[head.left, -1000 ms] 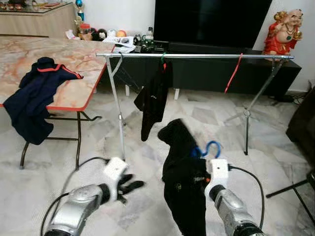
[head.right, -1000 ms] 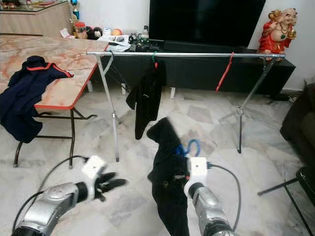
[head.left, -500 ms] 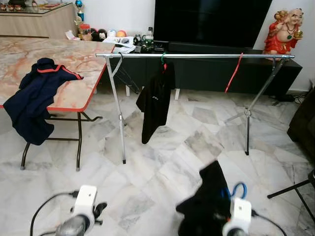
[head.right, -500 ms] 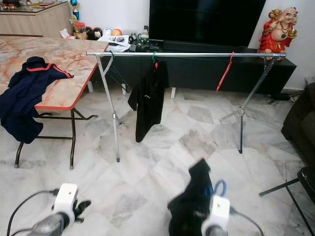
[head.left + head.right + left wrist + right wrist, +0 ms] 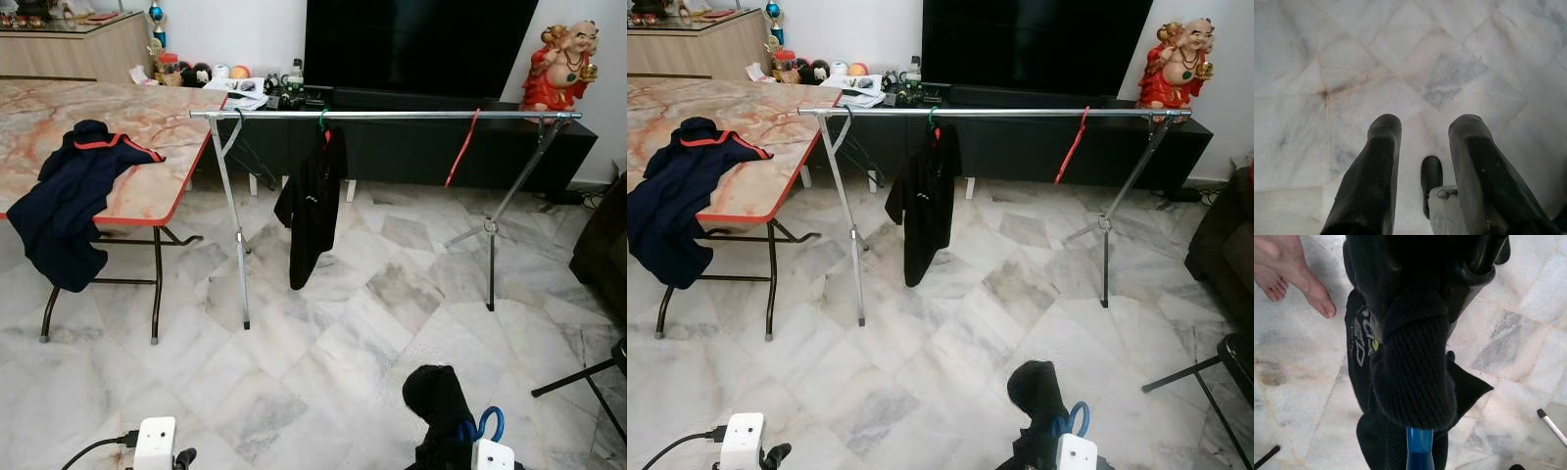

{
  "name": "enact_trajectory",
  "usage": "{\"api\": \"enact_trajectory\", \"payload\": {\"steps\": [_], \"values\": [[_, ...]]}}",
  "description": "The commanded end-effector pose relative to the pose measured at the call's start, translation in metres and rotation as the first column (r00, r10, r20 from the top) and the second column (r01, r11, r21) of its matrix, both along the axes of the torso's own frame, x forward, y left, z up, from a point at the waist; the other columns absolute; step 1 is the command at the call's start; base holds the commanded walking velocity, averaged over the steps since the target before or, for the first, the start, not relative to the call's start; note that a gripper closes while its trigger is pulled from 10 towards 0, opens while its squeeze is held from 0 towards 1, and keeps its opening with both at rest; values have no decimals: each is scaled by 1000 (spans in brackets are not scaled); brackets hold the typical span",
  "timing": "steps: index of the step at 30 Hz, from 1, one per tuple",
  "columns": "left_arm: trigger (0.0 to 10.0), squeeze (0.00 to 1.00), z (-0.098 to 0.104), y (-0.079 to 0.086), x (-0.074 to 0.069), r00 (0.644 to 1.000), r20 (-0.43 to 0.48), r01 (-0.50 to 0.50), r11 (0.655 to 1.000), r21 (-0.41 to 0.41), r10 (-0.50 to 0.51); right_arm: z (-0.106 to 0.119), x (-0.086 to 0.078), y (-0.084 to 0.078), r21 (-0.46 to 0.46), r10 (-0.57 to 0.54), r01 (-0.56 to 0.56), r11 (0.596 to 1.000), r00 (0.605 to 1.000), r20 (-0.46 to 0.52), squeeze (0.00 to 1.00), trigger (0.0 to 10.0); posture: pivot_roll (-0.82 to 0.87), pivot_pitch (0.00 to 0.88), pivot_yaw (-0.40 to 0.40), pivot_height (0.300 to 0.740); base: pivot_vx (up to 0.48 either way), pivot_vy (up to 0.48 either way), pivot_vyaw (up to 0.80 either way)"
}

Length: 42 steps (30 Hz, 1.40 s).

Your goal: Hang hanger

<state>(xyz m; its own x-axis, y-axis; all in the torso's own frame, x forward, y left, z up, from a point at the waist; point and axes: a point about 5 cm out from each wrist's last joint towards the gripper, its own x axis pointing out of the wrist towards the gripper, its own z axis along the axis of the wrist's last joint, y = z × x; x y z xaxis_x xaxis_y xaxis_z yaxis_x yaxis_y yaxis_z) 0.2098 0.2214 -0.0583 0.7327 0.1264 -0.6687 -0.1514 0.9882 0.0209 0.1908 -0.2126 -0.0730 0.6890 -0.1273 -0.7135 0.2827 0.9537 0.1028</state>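
A blue hanger (image 5: 487, 423) carrying a black knit garment (image 5: 438, 401) is low at the bottom right, just above the floor. My right gripper (image 5: 1435, 279) is shut on it; the garment wraps its fingers (image 5: 1481, 262), and the hanger's blue hook (image 5: 1419, 450) pokes out below. The silver clothes rail (image 5: 392, 115) stands well ahead, with another black garment (image 5: 310, 215) and a red hanger (image 5: 462, 147) hanging on it. My left gripper (image 5: 1425, 121) is open over bare marble floor, holding nothing; its white wrist block (image 5: 155, 443) sits at the bottom left.
A marble-topped table (image 5: 147, 186) with a navy garment (image 5: 64, 201) draped over it stands on the left. A TV cabinet (image 5: 411, 147) and a red figurine (image 5: 558, 64) are behind the rack. A person's bare foot (image 5: 1288, 274) is on the floor near my right gripper.
Both arms have dropped from mid-picture to the bottom edge. The black garment on the blue hanger went down with my right gripper.
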Motion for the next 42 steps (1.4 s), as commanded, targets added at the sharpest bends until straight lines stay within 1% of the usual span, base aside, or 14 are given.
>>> {"api": "enact_trajectory", "payload": {"steps": [1, 7, 8, 11, 13, 24, 42], "values": [[10000, 0, -4, -2, -5, 999, -21, -24, 1000, -13, 24, 2, 2, 1, -7, 15, -15, 1000, 1000, 18, 0, 10000, 148, 14, -34, 740, 0, 0, 0], [10000, 0, -7, -6, -8, 999, -38, 1, 1000, -17, -2, -1, -3, 1, -9, 4, -4, 1000, 1000, -2, 0, 10000, 150, 9, -30, 740, 0, 0, 0], [10000, 0, -9, -7, -10, 999, -48, 11, 1000, -14, -12, -2, -5, 1, -3, -3, 3, 1000, 1000, -5, 0, 10000, 149, 7, -30, 740, 0, 0, 0], [10000, 0, -10, -7, -12, 999, -52, 8, 1000, -16, -9, -4, -7, 2, 7, -7, 7, 1000, 1000, -15, 0, 10000, 149, 7, -30, 740, 0, 0, 0], [10000, 0, -11, -6, -14, 998, -57, 5, 1000, -16, -6, -5, -9, 4, 6, 10, -10, 1000, 1000, -25, 0, 10000, 151, 1, -27, 740, 0, 0, 0], [10000, 0, -12, -4, -16, 998, -65, 6, 1000, -16, -7, -6, -8, 9, 12, 17, -17, 1000, 999, -37, 0, 10000, 147, 0, -20, 740, 0, 0, 0], [10000, 0, -12, -4, -16, 998, -65, 7, 1000, -17, -8, -6, -8, 9, 9, 19, -18, 1000, 999, -42, 0, 10000, 147, 0, -20, 740, 0, 0, 0]]}}
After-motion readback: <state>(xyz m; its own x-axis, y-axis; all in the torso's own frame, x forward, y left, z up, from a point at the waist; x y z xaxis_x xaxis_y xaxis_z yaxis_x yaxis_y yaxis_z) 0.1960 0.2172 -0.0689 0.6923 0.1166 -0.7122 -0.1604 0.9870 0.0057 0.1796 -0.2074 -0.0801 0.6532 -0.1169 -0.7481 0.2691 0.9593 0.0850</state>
